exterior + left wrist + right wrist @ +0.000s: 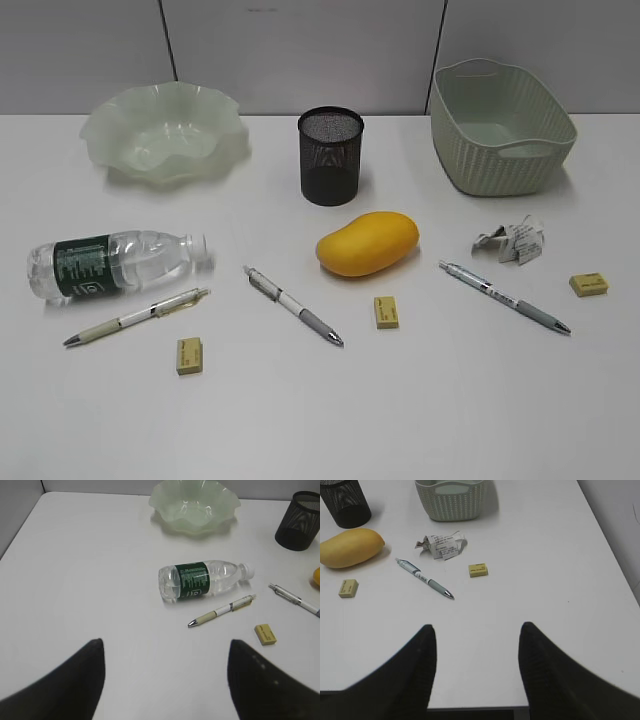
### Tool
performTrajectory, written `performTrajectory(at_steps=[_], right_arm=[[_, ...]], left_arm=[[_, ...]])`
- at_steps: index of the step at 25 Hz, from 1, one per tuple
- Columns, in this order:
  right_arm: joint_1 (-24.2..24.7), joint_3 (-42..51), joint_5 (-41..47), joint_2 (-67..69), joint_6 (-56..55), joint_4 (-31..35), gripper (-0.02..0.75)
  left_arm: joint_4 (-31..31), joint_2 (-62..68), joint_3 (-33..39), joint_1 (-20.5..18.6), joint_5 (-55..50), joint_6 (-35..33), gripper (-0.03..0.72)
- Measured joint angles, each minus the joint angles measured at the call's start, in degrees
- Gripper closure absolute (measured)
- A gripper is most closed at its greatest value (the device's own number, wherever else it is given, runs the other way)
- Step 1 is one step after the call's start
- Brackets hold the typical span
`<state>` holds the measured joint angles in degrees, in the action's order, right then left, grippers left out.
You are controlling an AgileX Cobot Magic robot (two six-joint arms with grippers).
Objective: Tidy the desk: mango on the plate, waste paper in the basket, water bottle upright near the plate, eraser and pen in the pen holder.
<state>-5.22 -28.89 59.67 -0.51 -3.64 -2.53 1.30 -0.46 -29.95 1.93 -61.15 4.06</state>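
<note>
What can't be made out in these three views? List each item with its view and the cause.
- Print on the waste paper: too small to read in the right wrist view.
- Water bottle label text: too small in the left wrist view.
- Mango: cut off by the left wrist view's right edge.
- Pen holder: top cut off by the right wrist view's upper edge.
- Both arms: absent from the exterior view.

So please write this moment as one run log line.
stage: start, nothing sorted | left fingers: open, empty | right fingers: open, empty | water bottle: lying | mango: on desk | waste paper: outside basket
</note>
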Motion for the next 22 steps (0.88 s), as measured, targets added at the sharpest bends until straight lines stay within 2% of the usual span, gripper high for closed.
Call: performTrajectory(at_steps=[6, 13, 15, 18, 22], right_arm=[[0.0, 0.0, 0.0, 0.0, 0.0, 0.0, 0.312], [0.0, 0.0, 0.0, 0.0, 0.0, 0.0, 0.312], [0.0, 0.0, 0.0, 0.0, 0.0, 0.0, 0.312], [0.0, 0.0, 0.0, 0.0, 0.0, 0.0, 0.312], [0.0, 0.0, 0.0, 0.0, 0.0, 0.0, 0.312]], left_arm=[[1.5, 2.9, -1.3, 0.0, 4.5, 0.0, 0.134], [6.9, 16.5, -2.3, 0.0, 31.5, 0.0, 0.135], [7.7, 20.6, -3.3, 0.0, 36.1, 0.0, 0.135], [7.7, 27.1, -6.5, 0.3, 39.4, -1.0, 0.135], [7.7, 35.9, -10.9, 2.9, 40.7, -3.7, 0.135]])
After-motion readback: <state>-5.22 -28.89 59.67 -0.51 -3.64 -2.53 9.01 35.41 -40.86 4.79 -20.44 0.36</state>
